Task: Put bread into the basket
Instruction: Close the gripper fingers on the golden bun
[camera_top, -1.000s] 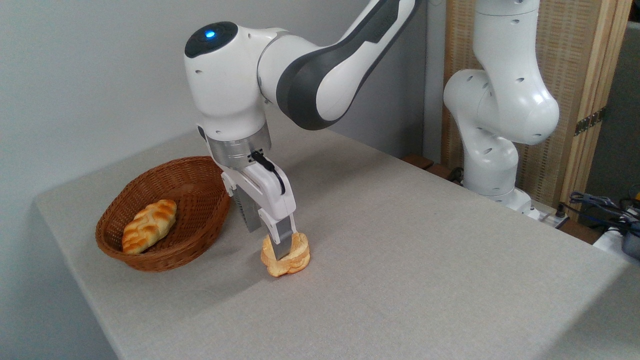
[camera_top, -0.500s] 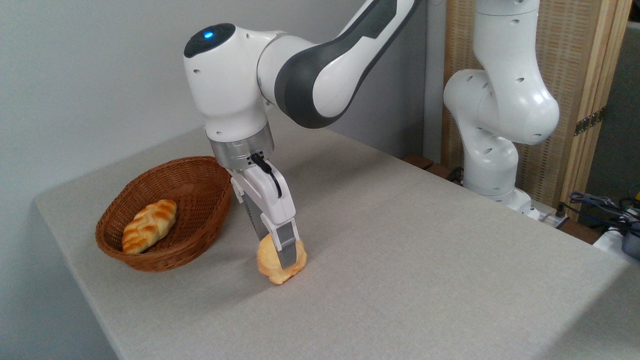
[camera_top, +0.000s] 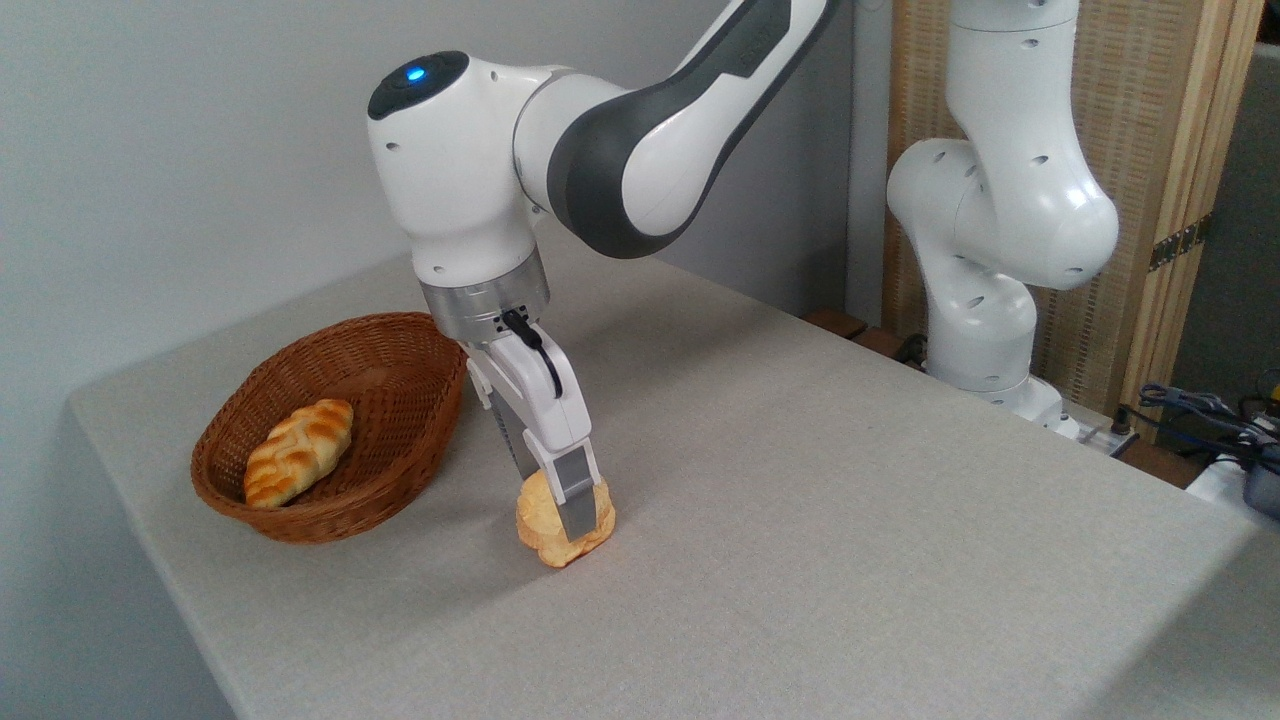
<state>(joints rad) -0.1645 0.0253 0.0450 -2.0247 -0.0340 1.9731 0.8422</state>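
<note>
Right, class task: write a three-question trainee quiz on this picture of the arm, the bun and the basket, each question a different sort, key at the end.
1. True or false: the gripper is shut on the bun.
2. What already lies in the basket? A) braided loaf B) apple C) nothing
3. Fill in: the bun is to the ____ of the basket in the picture.

Key: 1 false; 2 A, the braided loaf; 3 right.
</note>
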